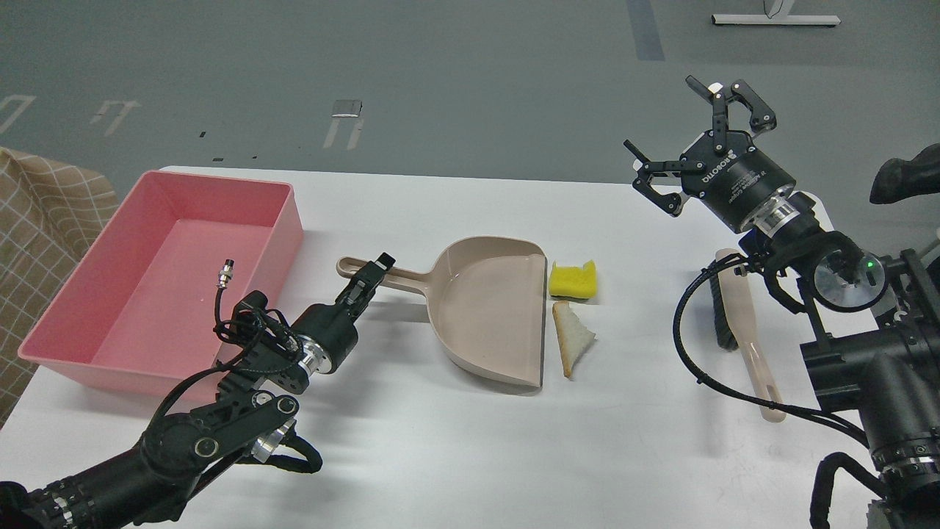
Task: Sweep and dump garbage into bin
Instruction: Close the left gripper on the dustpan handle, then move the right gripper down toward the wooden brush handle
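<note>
The yellow sponge chunk (573, 280) and the triangular bread slice (572, 337) lie on the white table just right of the beige dustpan's (490, 312) open edge. The pink bin (291, 229) stands at the left, with no garbage in it. My left gripper (371, 274) sits at the dustpan's handle (404, 278). It is seen edge-on and dark, but its fingers are closed around the handle. My right gripper (687, 125) is open and empty, raised over the table's far right.
A beige brush with dark bristles (743, 323) lies on the table under my right arm. A cable with a metal plug (223, 269) from my left arm hangs in front of the bin. A checked cloth (37, 220) is at the far left.
</note>
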